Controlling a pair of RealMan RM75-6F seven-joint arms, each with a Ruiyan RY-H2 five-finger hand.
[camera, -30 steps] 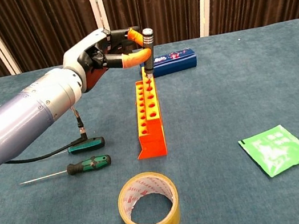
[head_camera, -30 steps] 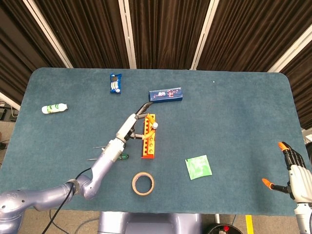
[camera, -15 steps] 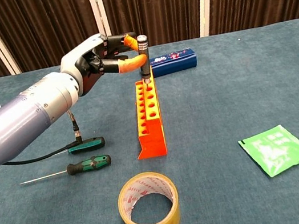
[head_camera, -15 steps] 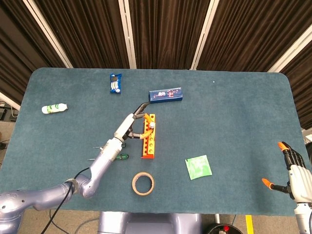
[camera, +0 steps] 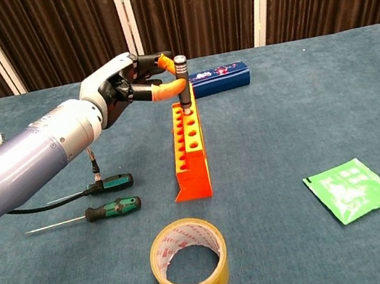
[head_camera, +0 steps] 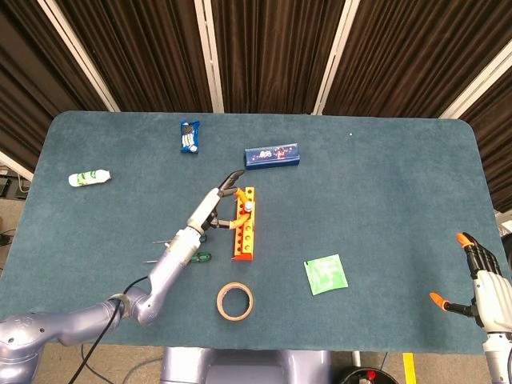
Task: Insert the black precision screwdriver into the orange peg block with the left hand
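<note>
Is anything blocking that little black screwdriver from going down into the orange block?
Nothing visible. The left hand holds the black precision screwdriver upright, its lower end already at a hole near the far end of the orange peg block.

Three screwdrivers (camera: 183,81) (camera: 109,183) (camera: 113,208), one peg block (camera: 189,144), one tape roll (camera: 189,263), one green sachet (camera: 351,190).

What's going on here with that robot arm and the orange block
The robot's left hand is pinching a black precision screwdriver upright over the far end of the orange peg block, its lower end at one of the far holes; how deep it sits cannot be told. The right hand holds nothing, fingers apart, at the table's near right corner. Two green-handled screwdrivers, a roll of tape, a green packet and a blue box lie untouched around the block.
</note>
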